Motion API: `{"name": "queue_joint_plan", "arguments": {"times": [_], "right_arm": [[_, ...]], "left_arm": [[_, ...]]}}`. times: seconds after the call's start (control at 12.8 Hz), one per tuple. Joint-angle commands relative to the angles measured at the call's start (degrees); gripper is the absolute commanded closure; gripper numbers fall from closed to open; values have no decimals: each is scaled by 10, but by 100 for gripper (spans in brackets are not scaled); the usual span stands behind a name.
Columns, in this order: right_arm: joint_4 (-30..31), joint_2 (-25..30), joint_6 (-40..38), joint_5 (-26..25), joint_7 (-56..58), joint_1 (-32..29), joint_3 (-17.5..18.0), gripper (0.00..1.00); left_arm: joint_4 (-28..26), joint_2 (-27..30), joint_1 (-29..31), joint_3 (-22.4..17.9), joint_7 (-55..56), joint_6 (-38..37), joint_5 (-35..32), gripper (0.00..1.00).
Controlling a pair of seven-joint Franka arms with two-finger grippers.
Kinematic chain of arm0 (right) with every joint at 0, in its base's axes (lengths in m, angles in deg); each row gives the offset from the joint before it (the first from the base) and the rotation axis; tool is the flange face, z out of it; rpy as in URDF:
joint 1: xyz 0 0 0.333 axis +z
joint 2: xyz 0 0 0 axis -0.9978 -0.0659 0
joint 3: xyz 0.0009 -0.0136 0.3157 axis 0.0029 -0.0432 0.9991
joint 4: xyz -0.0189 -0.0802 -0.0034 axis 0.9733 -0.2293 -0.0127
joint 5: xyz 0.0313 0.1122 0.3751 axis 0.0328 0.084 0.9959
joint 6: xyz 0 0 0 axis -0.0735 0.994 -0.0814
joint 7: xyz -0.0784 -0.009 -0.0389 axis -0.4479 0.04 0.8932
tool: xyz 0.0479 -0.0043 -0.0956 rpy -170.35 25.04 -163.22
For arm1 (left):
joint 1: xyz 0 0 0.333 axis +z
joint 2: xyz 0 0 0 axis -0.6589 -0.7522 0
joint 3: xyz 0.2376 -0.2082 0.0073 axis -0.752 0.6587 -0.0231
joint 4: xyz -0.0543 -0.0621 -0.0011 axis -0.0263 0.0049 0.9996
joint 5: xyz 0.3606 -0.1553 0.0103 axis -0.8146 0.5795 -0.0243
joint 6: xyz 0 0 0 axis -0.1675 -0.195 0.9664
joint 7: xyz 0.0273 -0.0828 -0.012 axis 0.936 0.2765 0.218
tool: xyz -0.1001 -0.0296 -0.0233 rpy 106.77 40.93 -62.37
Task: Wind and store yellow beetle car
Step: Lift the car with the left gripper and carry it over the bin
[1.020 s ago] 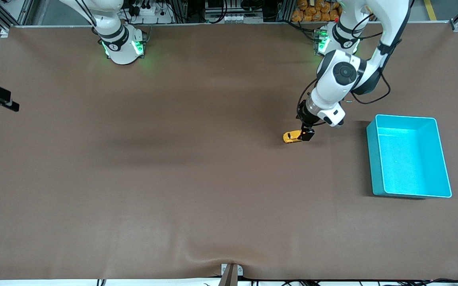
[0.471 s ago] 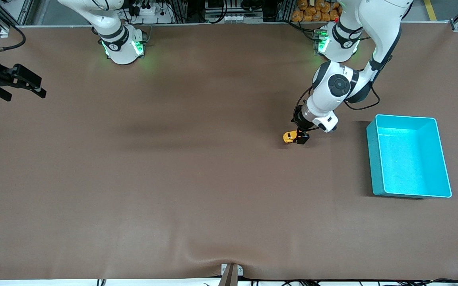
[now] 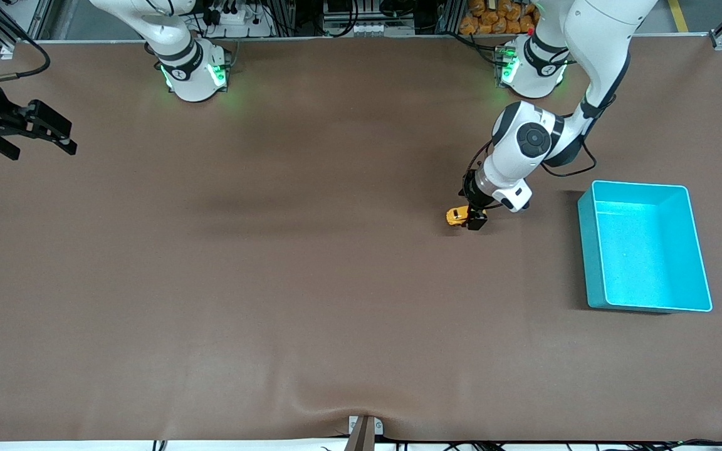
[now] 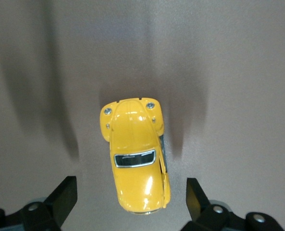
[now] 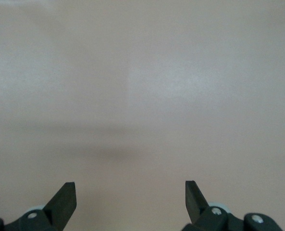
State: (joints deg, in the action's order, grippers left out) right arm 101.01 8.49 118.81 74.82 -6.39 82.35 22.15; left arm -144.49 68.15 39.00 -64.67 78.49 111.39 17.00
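Observation:
The yellow beetle car (image 3: 457, 216) (image 4: 134, 155) stands on its wheels on the brown table, beside the cyan bin and toward the right arm's end from it. My left gripper (image 3: 475, 217) (image 4: 131, 197) is down at the car's rear end, open, with one black finger on each side and a gap to the body on both. Nothing is gripped. My right gripper (image 3: 44, 131) (image 5: 130, 197) hangs open over the table edge at the right arm's end, with only bare table between its fingers.
The cyan bin (image 3: 589, 250) sits open and empty at the left arm's end of the table. Brown cloth (image 3: 311, 269) covers the whole table, with a small metal bracket (image 3: 364, 429) at its nearest edge.
My left gripper has come down lower around the car's rear. My right gripper has swung in from the table edge over the table. The car has not moved.

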Motion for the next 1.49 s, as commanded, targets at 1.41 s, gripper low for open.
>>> {"name": "queue_joint_plan", "arguments": {"times": [1.41], "right_arm": [[-70, -56, -12, -26, -4, 58, -47, 0]], "left_arm": [[328, 16, 43, -35, -147, -431, -104, 100]]}}
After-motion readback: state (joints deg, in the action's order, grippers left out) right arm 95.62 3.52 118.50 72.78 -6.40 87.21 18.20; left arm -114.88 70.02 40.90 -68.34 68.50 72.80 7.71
